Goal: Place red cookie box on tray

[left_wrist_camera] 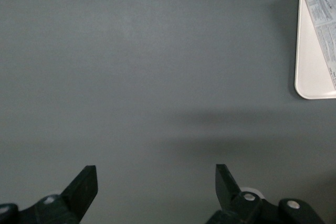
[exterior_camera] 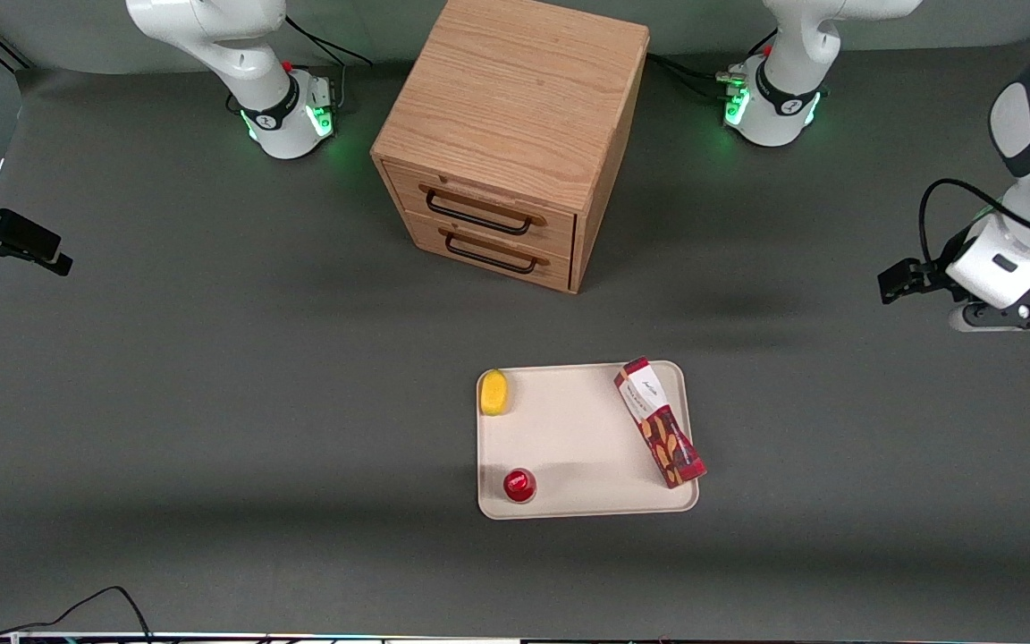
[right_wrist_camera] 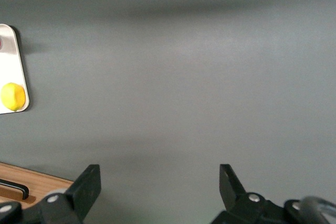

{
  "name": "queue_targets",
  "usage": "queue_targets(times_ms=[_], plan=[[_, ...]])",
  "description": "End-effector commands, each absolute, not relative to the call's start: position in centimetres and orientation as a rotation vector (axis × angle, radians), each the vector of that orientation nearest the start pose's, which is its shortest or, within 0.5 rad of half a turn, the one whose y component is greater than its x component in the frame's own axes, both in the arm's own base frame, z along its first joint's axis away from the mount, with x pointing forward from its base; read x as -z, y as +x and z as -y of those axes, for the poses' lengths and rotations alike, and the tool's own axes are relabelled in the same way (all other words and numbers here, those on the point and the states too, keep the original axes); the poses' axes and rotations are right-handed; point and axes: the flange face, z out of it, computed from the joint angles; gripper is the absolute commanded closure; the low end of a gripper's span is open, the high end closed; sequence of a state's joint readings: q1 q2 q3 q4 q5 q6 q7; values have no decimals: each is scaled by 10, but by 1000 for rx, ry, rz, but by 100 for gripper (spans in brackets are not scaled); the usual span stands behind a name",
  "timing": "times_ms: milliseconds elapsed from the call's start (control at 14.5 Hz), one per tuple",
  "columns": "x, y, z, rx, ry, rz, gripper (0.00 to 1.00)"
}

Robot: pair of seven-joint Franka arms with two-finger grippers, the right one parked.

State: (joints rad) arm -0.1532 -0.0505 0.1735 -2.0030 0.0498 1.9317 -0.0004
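- Three objects lie on the tray: the red cookie box, a yellow fruit-like item and a small round red object.
- Red cookie box: rests slanted along the tray edge toward the working arm's end; its corner nearest the front camera appears to overhang the rim slightly.
- Gripper: fingers spread wide, holding nothing, hovering above bare table well apart from the box, toward the working arm's end.
- Open tabletop separates gripper and tray.
- Wooden drawer cabinet: farther from the front camera than the tray, both drawers closed.
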Motion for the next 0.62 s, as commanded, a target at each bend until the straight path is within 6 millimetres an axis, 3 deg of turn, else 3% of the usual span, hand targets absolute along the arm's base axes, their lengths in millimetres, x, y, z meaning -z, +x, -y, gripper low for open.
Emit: queue_targets(times_ms=[0,207,552], plan=[[-509,535,-17,-22,-3115,-18,0],[-551,542,-13,-61,-3114,-11,0],[-572,542,-12,-97,-3111,-16,0]])
